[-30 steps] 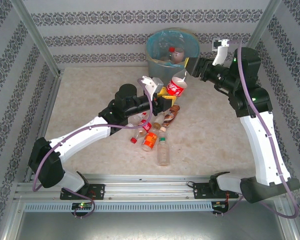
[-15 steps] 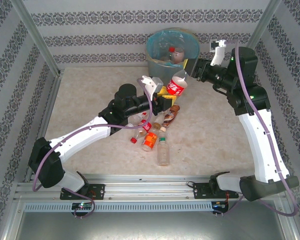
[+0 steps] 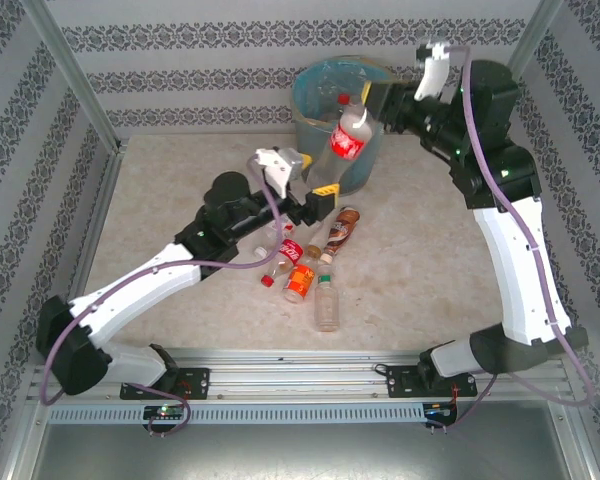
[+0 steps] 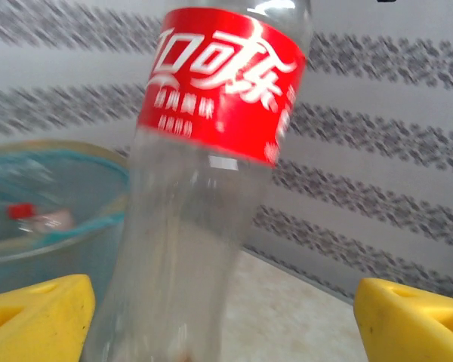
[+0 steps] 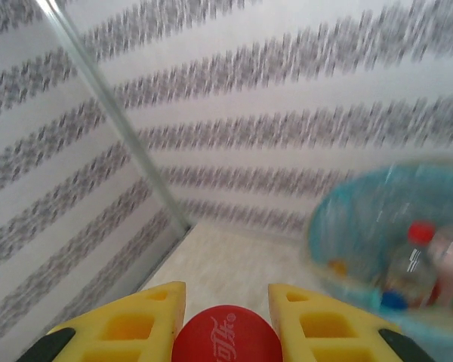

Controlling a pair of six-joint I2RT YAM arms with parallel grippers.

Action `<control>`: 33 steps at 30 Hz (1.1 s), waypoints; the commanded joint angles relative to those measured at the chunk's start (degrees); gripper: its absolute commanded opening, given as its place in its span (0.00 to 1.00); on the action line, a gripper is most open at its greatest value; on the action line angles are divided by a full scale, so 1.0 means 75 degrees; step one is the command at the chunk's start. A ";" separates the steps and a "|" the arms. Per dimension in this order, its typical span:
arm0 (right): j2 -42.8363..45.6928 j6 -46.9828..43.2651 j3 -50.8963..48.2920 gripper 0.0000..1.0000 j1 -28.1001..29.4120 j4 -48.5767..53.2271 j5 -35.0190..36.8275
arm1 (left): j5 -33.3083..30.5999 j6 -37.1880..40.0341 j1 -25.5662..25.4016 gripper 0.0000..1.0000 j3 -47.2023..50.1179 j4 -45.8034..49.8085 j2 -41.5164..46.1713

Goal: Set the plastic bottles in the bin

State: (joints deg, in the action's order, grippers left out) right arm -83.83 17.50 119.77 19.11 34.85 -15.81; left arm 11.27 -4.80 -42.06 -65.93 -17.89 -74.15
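Right hand (image 3: 376, 102) clamped on cap (image 5: 225, 335), has swung bottle (image 3: 346, 137) up to bin (image 3: 310, 88) rim, not yet inside. Left hand (image 3: 321, 196) backed off, fingers (image 4: 30, 317) spread, empty. Drop looks near; other bottles (image 3: 310, 272) wait on desk (image 3: 180, 180).

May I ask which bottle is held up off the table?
The red-labelled bottle, held at its cap by the right gripper; the others lie on the table or in the bin.
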 commanded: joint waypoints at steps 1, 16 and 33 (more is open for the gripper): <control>-0.0645 -0.1360 0.1310 0.03 0.0406 -0.0587 0.1615 | -0.1395 0.0873 0.0122 0.91 0.0193 0.0206 0.0735; -0.5353 -0.3080 0.5940 0.02 0.0081 -0.0650 0.3822 | -0.1743 0.0878 0.0241 0.94 0.0265 0.1148 0.1303; -0.6031 -0.2363 0.3897 0.06 -0.0648 0.0388 0.2990 | -0.1643 0.0487 0.0266 0.94 0.0267 0.1190 0.0936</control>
State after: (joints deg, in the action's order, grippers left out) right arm -126.63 -1.52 150.93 15.29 36.27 8.54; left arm -1.56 0.16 -40.75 -63.70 -9.47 -67.00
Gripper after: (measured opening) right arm 0.282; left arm 0.938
